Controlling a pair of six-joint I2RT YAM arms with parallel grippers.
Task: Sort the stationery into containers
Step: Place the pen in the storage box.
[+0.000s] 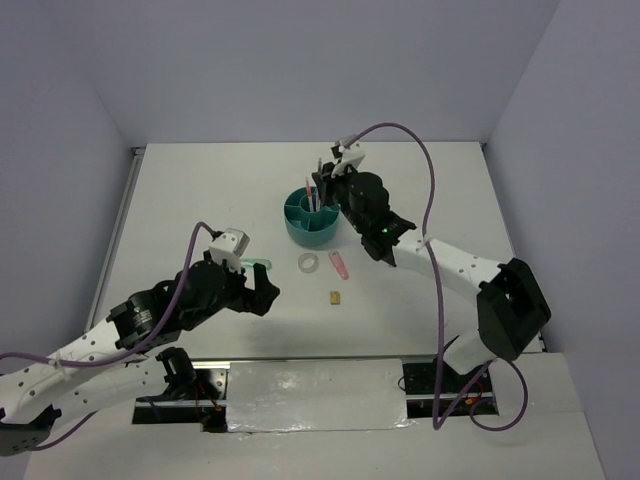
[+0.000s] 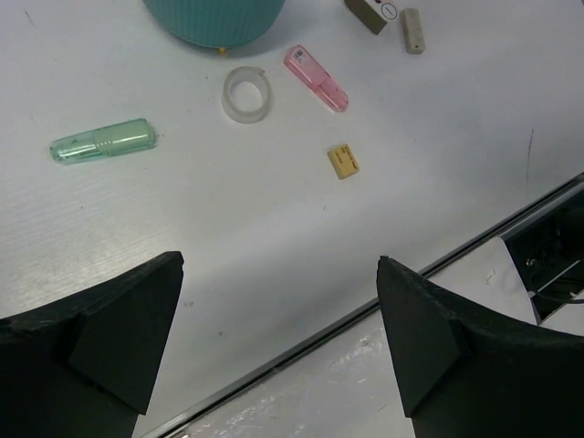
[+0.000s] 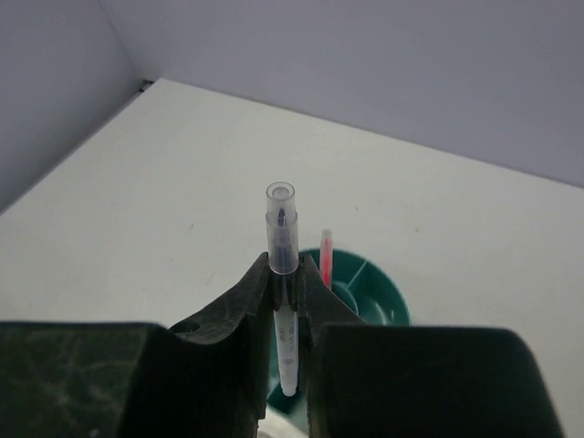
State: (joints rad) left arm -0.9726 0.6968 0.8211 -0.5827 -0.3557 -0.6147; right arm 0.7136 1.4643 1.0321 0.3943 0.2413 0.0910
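Right gripper (image 3: 285,278) pinches the clear-capped pen (image 3: 281,228), probably light, stiff and slick, just below its cap at the organiser (image 3: 383,297); left gripper (image 2: 278,265) gapes wide.

The white surface (image 1: 200,200) carries a teal desk organiser (image 1: 310,237). Beside it, each lying apart, are a mint-green capsule (image 2: 102,141), a clear tape ring (image 2: 246,94), a pink eraser (image 2: 316,78) and a tiny yellow block (image 2: 343,161).

— In the round teal organiser (image 1: 308,222)?
— Pink-red pen (image 3: 326,261), standing upright inside. Clear-capped pen (image 3: 282,274), held vertical just above it, cap up.
— Loose on the table?
— Mint-green capsule (image 2: 102,141), flat, off to the left. Clear tape ring (image 2: 246,94) and pink eraser (image 2: 316,78), side by side beside the organiser. Tiny yellow block (image 2: 343,161), nearer. Two small beige pieces (image 2: 412,29), beyond the eraser.
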